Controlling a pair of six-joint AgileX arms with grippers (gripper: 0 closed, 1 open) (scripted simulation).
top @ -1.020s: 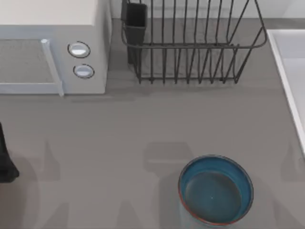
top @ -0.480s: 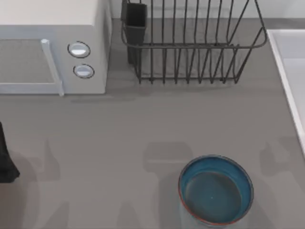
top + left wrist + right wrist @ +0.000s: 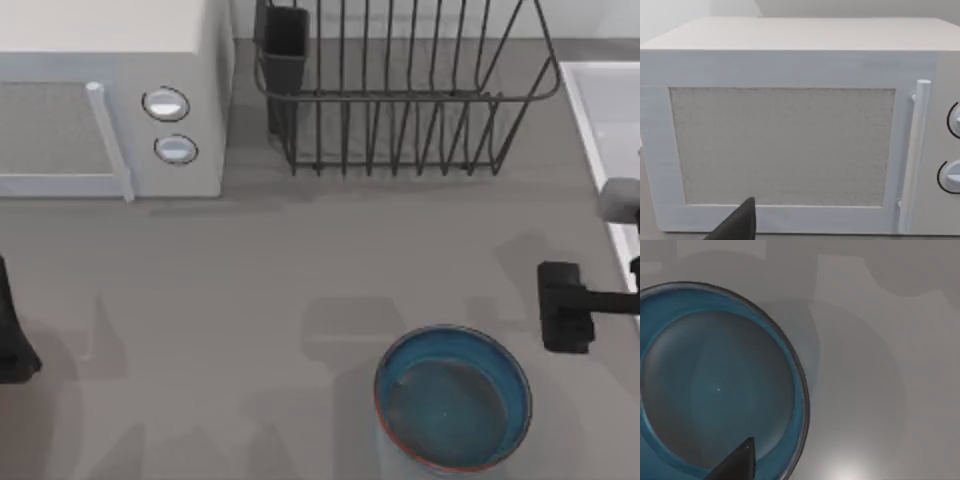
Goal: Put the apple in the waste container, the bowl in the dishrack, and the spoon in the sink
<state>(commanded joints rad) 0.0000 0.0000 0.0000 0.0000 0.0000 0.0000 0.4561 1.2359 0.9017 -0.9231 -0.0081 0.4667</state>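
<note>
The bowl (image 3: 452, 398), deep, blue-teal inside with a reddish-brown rim, stands upright and empty near the front of the table, right of centre. My right gripper (image 3: 562, 306) reaches in from the right edge and hangs just up and right of the bowl, apart from it. The right wrist view looks straight down on the bowl (image 3: 715, 385) and the grey table beside it. The dark wire dishrack (image 3: 400, 95) stands at the back centre. The pale sink (image 3: 590, 130) lies at the right edge. Apple, spoon and waste container are out of view. My left gripper (image 3: 12, 345) is parked at the left edge.
A white microwave (image 3: 110, 100) with two round knobs stands at the back left, and its door (image 3: 790, 140) faces the left wrist camera. A dark cutlery cup (image 3: 285, 45) sits at the rack's left corner. Bare grey table lies between the microwave, the rack and the bowl.
My right gripper has come into the top view from the right edge, moving left toward the bowl. The bowl and the left arm have not moved.
</note>
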